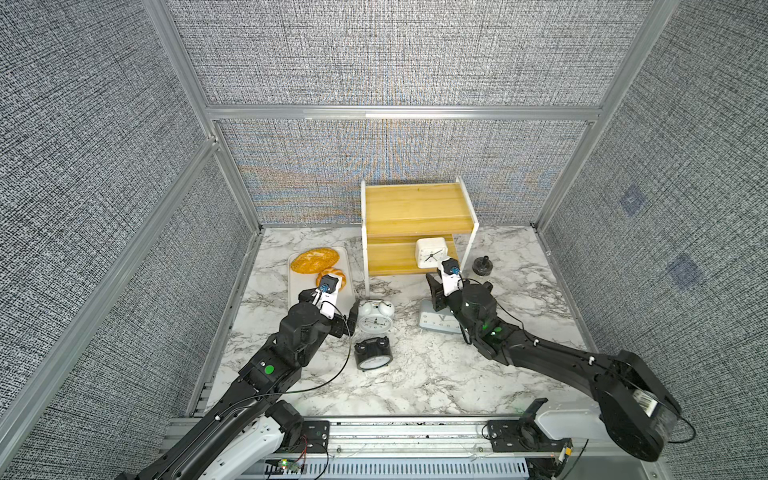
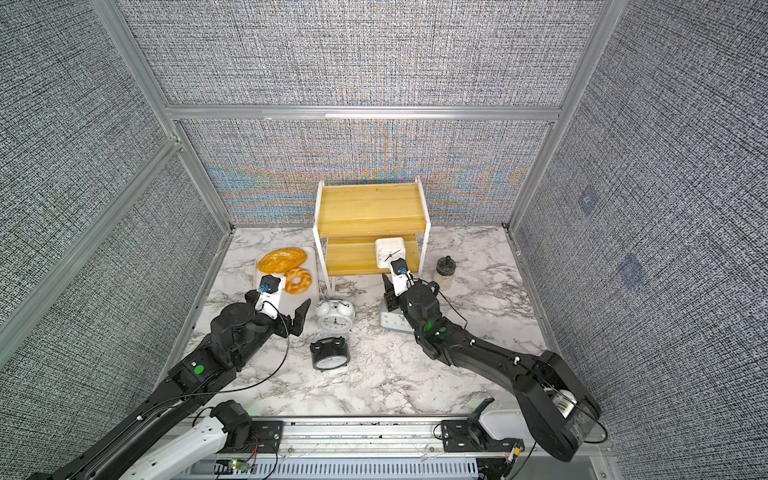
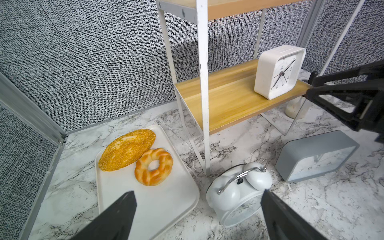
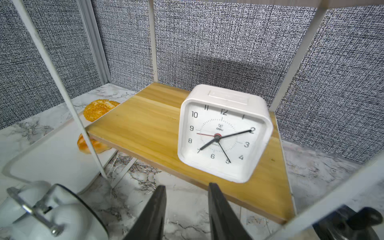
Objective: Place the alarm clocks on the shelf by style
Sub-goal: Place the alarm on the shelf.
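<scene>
The square clock [image 4: 224, 133] stands on the shelf's [image 1: 415, 203] lower board [image 4: 145, 124], toward 3 o'clock, leaving room, I'd guess, for the grey clock [image 3: 315, 153]. At its 6 o'clock the right end effector [image 4: 187, 187] is parted, empty. The left end effector [image 3: 197, 192], spread wide, hovers beside the white bell clock [image 3: 239, 193], probably next.

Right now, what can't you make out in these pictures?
- Grey clock: the right arm covers part of it in both top views; its face is washed out in the left wrist view.
- Black clock: hands too small to read in top views; absent from wrist views.
- Jar: blurred and cut off by the edge in the right wrist view.
</scene>
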Motion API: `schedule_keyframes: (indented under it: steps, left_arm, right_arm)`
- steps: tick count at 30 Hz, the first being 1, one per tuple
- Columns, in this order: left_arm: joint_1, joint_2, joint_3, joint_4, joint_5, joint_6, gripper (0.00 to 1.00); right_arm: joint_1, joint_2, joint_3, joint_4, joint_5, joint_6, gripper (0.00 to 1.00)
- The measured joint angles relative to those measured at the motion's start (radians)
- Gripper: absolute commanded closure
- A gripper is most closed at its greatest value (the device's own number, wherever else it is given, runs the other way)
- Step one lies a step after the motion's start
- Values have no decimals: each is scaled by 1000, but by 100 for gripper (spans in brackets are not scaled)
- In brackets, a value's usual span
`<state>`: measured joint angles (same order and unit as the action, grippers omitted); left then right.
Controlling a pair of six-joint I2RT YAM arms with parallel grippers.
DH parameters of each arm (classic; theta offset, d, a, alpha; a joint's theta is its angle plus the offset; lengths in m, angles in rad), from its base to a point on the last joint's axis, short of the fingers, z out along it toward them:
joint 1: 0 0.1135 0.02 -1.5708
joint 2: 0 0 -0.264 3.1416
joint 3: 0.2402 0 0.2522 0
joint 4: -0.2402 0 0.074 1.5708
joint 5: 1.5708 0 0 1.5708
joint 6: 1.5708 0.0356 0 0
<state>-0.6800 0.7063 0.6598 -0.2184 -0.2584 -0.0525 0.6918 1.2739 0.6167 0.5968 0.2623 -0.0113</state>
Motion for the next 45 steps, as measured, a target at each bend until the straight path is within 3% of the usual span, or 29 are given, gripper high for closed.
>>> schedule_keyframes:
  steps: [8, 19, 31, 45]
  left_arm:
    - [0, 29, 5, 0, 57, 20, 0]
    - [1, 70, 24, 0, 138, 51, 0]
    - [1, 194, 76, 0, 367, 135, 1]
    - [-59, 501, 262, -34, 627, 341, 3]
  right_arm:
    - [-5, -331, -137, -220, 26, 11, 29]
    - [-45, -622, -257, -533, 149, 182, 24]
    - [-60, -697, -276, -623, 204, 327, 17]
    - [-119, -729, -327, -634, 168, 448, 15]
